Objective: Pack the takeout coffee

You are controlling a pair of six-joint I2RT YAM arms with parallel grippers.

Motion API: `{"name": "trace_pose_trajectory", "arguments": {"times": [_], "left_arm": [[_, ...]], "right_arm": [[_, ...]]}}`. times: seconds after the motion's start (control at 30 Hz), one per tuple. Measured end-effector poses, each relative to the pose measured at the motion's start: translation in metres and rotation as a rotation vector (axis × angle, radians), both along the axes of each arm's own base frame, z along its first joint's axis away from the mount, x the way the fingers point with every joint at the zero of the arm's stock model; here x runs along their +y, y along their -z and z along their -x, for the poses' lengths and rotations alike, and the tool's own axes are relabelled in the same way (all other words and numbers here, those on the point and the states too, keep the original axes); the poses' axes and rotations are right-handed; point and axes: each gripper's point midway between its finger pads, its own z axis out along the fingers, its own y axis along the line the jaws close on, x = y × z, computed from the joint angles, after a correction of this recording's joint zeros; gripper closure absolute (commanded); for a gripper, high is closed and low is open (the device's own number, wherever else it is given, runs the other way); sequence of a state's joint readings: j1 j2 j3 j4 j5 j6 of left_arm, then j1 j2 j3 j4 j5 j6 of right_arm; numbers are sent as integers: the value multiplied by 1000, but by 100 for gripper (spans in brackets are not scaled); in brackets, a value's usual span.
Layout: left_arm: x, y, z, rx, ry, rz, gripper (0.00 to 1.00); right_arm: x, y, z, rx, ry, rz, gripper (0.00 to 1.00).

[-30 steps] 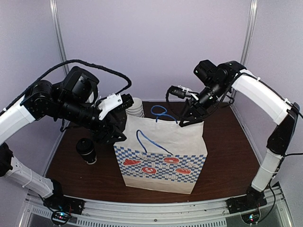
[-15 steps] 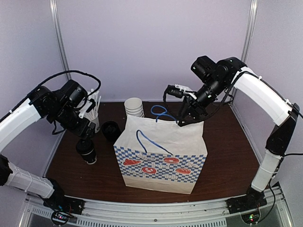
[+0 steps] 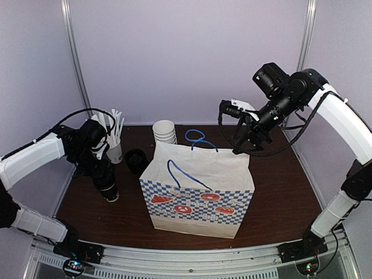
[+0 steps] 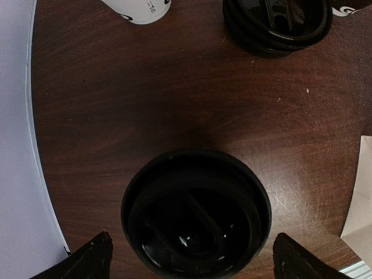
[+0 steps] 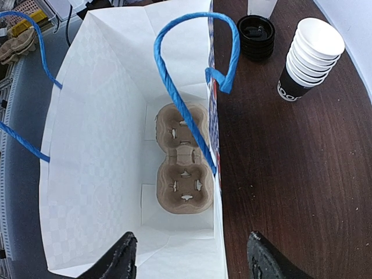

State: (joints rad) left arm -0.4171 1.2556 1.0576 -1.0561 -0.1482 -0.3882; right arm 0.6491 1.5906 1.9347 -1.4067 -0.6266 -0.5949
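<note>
Left gripper (image 4: 193, 263) lowered, jaws astride | takeout coffee (image 4: 196, 212) black-lidded, seemingly upright

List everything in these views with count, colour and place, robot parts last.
takeout coffee: one, white upper, black lower, black lid; left side of the table.
paper bag: one, white with blue checks, red prints and blue handles; standing open mid-table.
cup carrier: one, brown cardboard; on the bag's floor.
stack of lidless cups: one stack, white, black at the base; behind the bag.
stack of lids: one stack, black; left of the bag.
cup of sticks: one, white; back left.
table: one, dark brown.
left gripper: black, open, over the coffee, a finger on each side.
right gripper: black, open, above the bag's back right corner.
</note>
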Motion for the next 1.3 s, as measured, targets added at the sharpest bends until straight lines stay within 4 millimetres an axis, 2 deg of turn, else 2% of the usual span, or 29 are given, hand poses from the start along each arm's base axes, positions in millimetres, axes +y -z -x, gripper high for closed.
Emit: {"name": "trace_pose_trajectory", "arguments": {"times": [0.1,0.23,0.43,0.67,0.87,1.07,1.3], "left_arm": [[-2,13,-7,13,-2,-6,4],[-5,16,-14,0,-6,3,10],[-6,20,-18,4,-20,5,20],[1,5,-18,-6,-124,0,21],[3,9,-8,41,-185,7,21],[2,12,-8,55,-193,9,23],[2,12,-8,58,-173,4,20]], "right_arm": [[-1,6,0,7,4,14,35],[-3,14,-2,16,12,33,35],[-4,14,-4,10,17,32,35],[-3,14,-5,5,17,28,35],[-2,13,-6,4,17,27,35],[-2,13,-6,4,17,27,35],[-2,13,-6,5,19,26,35]]}}
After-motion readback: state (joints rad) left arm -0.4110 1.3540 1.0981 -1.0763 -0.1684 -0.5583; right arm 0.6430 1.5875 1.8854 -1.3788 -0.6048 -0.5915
